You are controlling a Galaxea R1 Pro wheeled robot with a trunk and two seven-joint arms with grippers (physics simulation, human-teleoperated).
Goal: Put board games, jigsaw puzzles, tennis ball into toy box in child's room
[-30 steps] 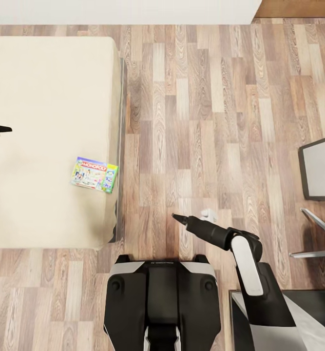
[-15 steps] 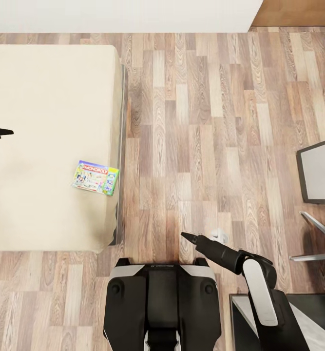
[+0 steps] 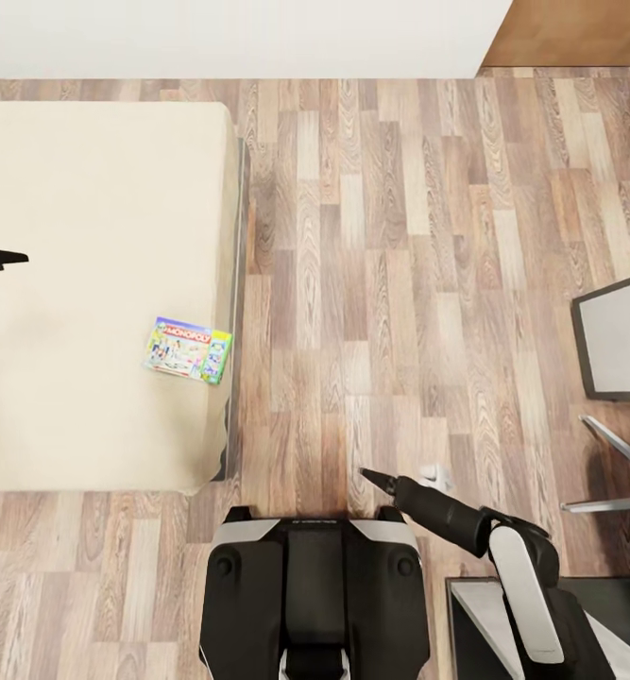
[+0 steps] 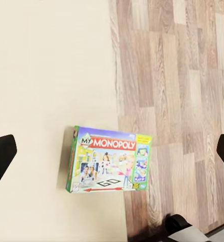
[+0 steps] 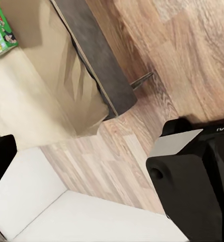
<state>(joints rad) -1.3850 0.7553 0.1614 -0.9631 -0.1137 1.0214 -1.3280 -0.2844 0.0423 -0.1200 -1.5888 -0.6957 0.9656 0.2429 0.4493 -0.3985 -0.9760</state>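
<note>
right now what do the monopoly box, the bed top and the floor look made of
Monopoly box: glossy printed cardboard, by its sharp edges and colour artwork. Bed top: plain beige matte fabric, probably a mattress; no weave visible. Floor: wood planks or laminate, with staggered grain-patterned boards.

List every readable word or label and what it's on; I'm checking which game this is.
"MY MONOPOLY": on the lid of the game box lying on the bed.
"GO": on the board pictured on that lid, with an arrow beside it.
"MONOPOLY": legible on the same box in the head view.
The small print on the lid's green right strip is too small to read.
</note>
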